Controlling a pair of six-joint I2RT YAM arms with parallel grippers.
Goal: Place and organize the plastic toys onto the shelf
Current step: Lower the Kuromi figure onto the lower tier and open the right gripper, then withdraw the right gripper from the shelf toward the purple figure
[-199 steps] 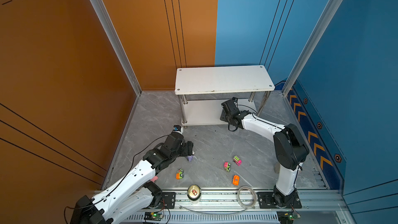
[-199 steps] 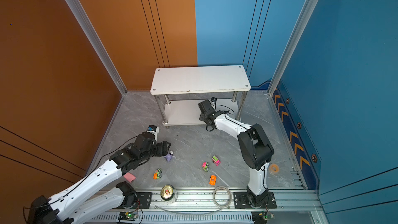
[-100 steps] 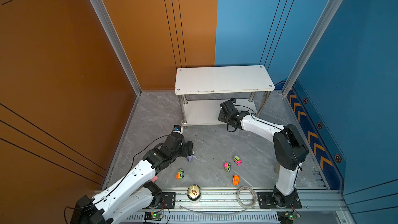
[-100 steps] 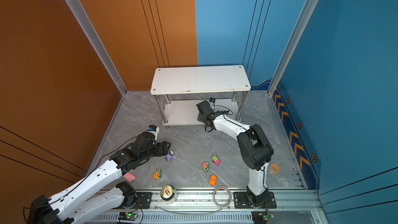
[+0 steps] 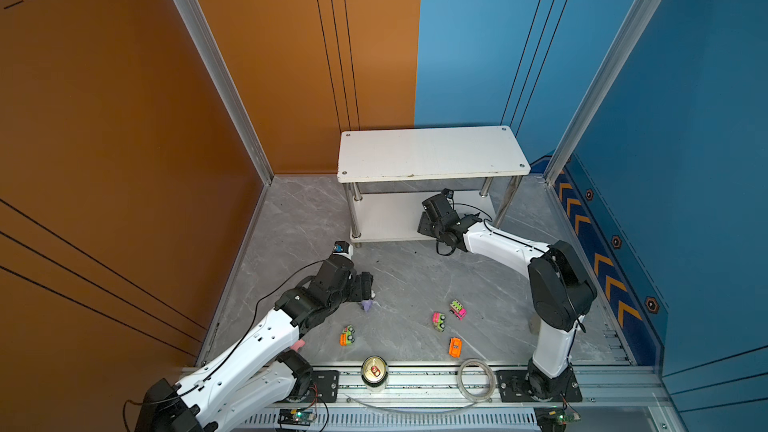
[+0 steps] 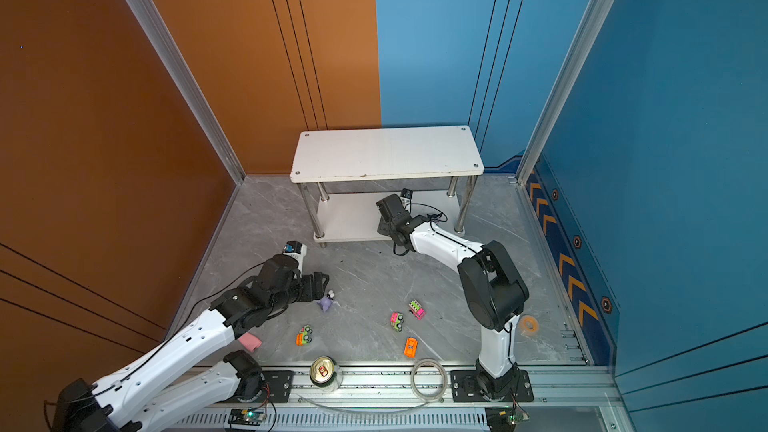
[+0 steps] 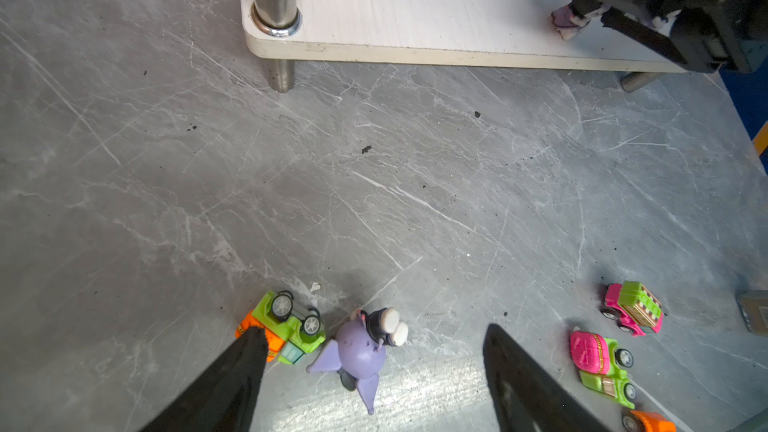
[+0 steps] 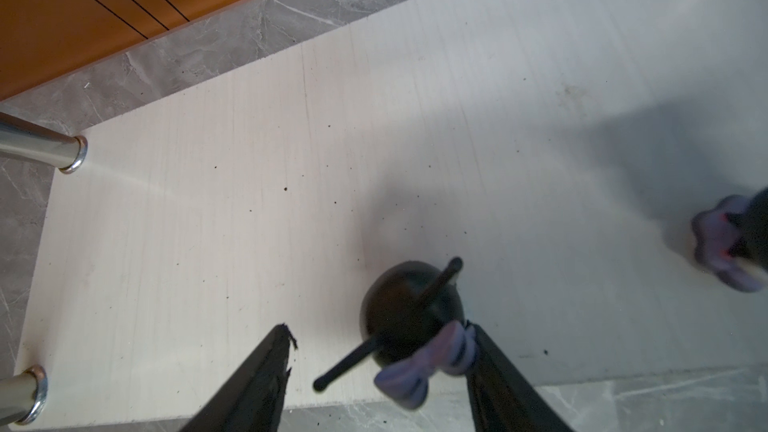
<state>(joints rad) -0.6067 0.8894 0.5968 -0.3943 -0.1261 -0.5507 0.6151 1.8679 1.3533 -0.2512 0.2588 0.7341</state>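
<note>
Black figurine (image 8: 411, 313): stands on the lower board (image 8: 249, 139) of the white shelf (image 6: 386, 151), near the board's front edge. In both top views that spot is mid-frame, hidden behind the right wrist.
Right gripper (image 8: 379, 328): fingers stand either side of that figurine, spread wider than it. One finger shows a clear gap; the other is beside or touching the purple bow, and I cannot tell which. Nothing is gripped.
Second figurine (image 8: 725, 243): blurred, on the same board, apart from the first.
Done: two figurines are on the shelf, as far as can be seen.
Left to do: purple figurine (image 7: 361, 355) lying on the grey floor (image 7: 374, 180); orange-green car (image 5: 347, 335), pink-green car (image 5: 438, 321), pink car (image 5: 457, 309) and orange car (image 5: 455, 347), all in the lower middle of both top views. By my judgement, most of the job remains.
Left gripper (image 7: 374, 330): wide open and empty, low over the floor. The purple figurine lies below its fingers, touching neither.
Top board (image 5: 432, 153): no toy shows on it.
Off-task: drink can (image 5: 374, 371) and tape ring (image 5: 476, 374) on the front rail (image 5: 415, 384), at the bottom of the frame.
</note>
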